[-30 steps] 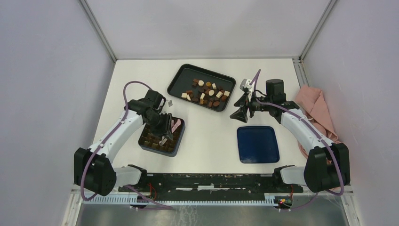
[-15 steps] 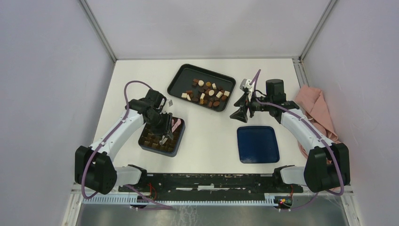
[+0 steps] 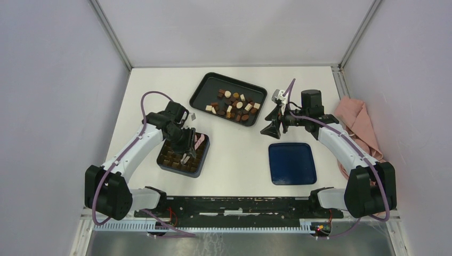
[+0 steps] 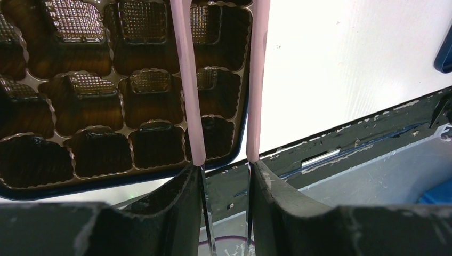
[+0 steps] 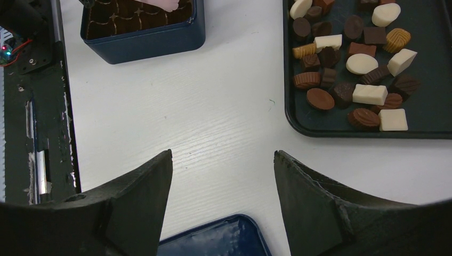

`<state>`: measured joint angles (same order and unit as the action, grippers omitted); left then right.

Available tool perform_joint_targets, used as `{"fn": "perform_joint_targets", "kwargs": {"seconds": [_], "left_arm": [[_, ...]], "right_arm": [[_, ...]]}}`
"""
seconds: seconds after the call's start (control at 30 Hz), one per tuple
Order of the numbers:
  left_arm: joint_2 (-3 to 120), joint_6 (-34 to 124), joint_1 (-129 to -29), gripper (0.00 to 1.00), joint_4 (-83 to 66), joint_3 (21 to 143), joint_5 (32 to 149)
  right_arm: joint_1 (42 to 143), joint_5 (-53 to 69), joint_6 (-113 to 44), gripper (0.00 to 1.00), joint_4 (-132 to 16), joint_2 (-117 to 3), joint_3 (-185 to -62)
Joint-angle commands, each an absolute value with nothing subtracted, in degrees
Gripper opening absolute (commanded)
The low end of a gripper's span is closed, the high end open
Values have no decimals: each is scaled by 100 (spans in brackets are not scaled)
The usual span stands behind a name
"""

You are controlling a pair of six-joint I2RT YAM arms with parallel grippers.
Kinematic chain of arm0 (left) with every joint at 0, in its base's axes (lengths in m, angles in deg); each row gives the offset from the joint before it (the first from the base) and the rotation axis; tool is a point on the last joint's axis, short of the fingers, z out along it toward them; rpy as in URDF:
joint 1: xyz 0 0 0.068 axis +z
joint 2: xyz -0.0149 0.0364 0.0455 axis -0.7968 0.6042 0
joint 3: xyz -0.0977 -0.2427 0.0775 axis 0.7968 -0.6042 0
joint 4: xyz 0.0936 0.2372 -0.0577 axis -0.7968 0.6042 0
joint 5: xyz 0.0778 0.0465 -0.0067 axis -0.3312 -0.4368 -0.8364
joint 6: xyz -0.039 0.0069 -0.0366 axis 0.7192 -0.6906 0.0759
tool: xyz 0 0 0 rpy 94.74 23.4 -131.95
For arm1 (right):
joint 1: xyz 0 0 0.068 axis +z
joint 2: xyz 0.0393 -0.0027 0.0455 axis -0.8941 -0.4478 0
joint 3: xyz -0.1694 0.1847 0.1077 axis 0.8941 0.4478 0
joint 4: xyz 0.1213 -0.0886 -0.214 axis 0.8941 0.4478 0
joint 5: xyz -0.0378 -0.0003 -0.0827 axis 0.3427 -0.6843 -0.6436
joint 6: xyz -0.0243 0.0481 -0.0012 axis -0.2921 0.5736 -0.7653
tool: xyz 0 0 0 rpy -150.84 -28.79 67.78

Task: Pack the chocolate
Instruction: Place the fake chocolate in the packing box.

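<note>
**Left gripper with tweezers over box: packing at an early stage**

Left gripper is clamped on the pink tweezers, which reach over the dark compartment box; their tips are in view. Right gripper hangs released above bare table. The chocolate lies heaped in the black tray. Compartments visible in the left wrist view appear empty, so nearly all transfers are judged outstanding.

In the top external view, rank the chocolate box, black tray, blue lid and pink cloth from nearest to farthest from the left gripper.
From the left gripper:
1. Chocolate box, directly beneath it.
2. Black tray, farther back and to its right.
3. Blue lid, across on the right side.
4. Pink cloth, at the far right edge.
</note>
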<state>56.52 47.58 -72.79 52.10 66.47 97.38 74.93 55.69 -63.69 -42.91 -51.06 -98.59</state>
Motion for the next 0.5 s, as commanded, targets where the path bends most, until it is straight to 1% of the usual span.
{"fn": "perform_joint_targets", "kwargs": {"seconds": [0.0, 0.13, 0.33, 0.43, 0.47], "left_arm": [[5620, 4843, -7313, 39, 5166, 6881, 9753], [5510, 4908, -7311, 33, 5166, 7018, 9798], [5334, 4960, -7308, 27, 5241, 7167, 10015], [5230, 4987, -7313, 20, 5245, 7207, 10015], [5191, 5008, -7307, 20, 5224, 7241, 10023]], "right_arm": [[7507, 5641, -6469, 75, -4373, -5152, -10063], [7514, 5657, -6482, 75, -4372, -5151, -10063], [7509, 5667, -6483, 75, -4364, -5156, -10063], [7519, 5708, -6499, 75, -4368, -5160, -10054], [7538, 5740, -6523, 75, -4360, -5163, -10046]]}}
